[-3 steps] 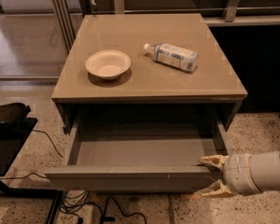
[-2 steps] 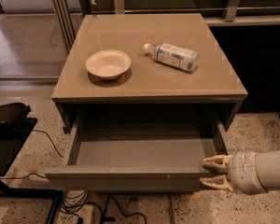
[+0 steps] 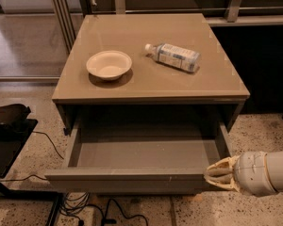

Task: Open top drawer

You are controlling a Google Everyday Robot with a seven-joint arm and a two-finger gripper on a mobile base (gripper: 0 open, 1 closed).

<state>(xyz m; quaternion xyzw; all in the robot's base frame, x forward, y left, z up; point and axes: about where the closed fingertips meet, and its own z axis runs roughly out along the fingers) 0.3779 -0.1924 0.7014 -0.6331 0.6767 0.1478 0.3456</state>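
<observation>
The top drawer (image 3: 141,152) of the taupe cabinet stands pulled well out, showing its empty grey inside. Its flat front panel (image 3: 127,180) faces me at the bottom. My gripper (image 3: 212,174) comes in from the right at the right end of the front panel, level with the panel's top edge. Its pale fingers (image 3: 221,168) lie close together and hold nothing. I cannot tell whether they touch the panel.
On the cabinet top (image 3: 132,32) stand a white bowl (image 3: 109,65) at the left and a plastic bottle (image 3: 173,56) lying on its side at the right. A black stand (image 3: 9,131) is on the floor at the left. Cables (image 3: 99,208) lie under the drawer.
The gripper's fingers have drawn together from a spread stance, and the gripper has shifted slightly right. The drawer has stayed at about the same opening.
</observation>
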